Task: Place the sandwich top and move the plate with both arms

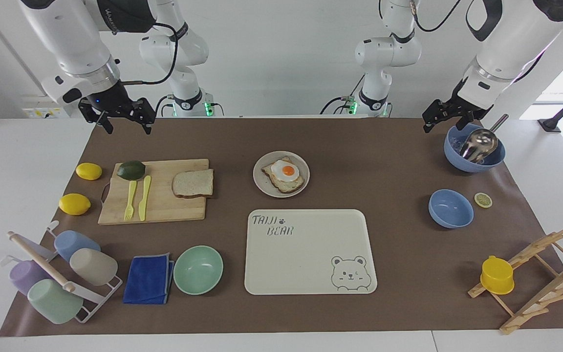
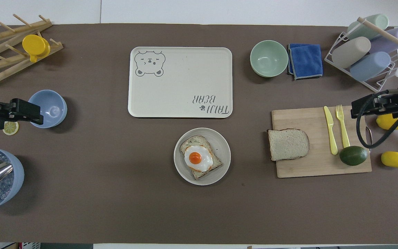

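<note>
Both arms wait with claws apart: right claw (image 1: 124, 120) over the surface's edge, left claw (image 1: 445, 117) beside a blue bowl (image 1: 474, 149). The sandwich top (image 1: 193, 183) lies on a cutting board (image 1: 157, 198); the plate (image 1: 281, 174) holds egg toast (image 1: 284, 174).

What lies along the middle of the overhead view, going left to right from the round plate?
Round beige-grey plate with egg-topped toast → plain bread slice → yellow plastic knife → yellow plastic fork → dark green avocado
</note>
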Tool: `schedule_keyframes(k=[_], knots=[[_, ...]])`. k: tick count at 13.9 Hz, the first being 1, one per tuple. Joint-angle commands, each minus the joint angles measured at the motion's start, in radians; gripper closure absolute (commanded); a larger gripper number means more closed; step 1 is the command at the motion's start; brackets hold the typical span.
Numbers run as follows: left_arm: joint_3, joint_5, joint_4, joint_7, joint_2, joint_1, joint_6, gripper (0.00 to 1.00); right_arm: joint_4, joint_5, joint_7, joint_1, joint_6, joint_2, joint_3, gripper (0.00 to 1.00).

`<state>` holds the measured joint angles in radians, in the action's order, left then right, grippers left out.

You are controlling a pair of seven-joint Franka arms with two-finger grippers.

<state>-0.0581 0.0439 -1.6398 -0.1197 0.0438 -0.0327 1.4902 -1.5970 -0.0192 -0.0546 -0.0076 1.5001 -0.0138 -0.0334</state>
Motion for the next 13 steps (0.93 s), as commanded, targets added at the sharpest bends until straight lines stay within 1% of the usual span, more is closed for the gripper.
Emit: schedule_keyframes(k=[1, 5, 7, 8, 9, 10, 11, 12, 13], knots=[[-0.006, -0.007, -0.008, 0.002, 0.014, 0.013, -0.013, 0.0, 0.003, 0.024, 0.012, -0.008, 0.012, -0.003, -0.008, 0.0], [-0.006, -0.006, -0.008, 0.002, 0.014, 0.011, -0.013, 0.0, -0.006, 0.025, 0.01, -0.008, 0.008, -0.011, -0.008, 0.0], [-0.006, -0.007, -0.008, 0.002, 0.014, 0.011, -0.013, 0.0, -0.027, 0.056, 0.015, -0.005, -0.001, -0.023, -0.013, 0.0], [-0.006, -0.007, -0.008, 0.002, 0.014, 0.011, -0.013, 0.0, -0.064, 0.056, 0.022, 0.009, 0.009, -0.041, -0.013, 0.0], [-0.006, -0.007, -0.008, 0.002, 0.014, 0.011, -0.013, 0.0, -0.098, 0.055, 0.021, 0.026, 0.023, -0.057, -0.013, 0.0], [-0.006, -0.007, -0.008, 0.002, 0.014, 0.011, -0.013, 0.0, -0.124, 0.056, 0.009, 0.058, 0.101, -0.064, -0.014, 0.0], [-0.006, -0.007, -0.008, 0.002, 0.014, 0.011, -0.013, 0.0, -0.153, 0.048, 0.01, 0.099, 0.148, -0.061, -0.014, 0.0], [-0.006, -0.007, -0.008, 0.002, 0.014, 0.011, -0.013, 0.0, -0.165, 0.042, -0.002, 0.135, 0.16, -0.043, -0.016, 0.0], [-0.006, -0.007, -0.008, 0.002, 0.014, 0.011, -0.013, 0.0, -0.161, 0.026, -0.061, 0.187, 0.163, -0.005, -0.016, 0.0]])
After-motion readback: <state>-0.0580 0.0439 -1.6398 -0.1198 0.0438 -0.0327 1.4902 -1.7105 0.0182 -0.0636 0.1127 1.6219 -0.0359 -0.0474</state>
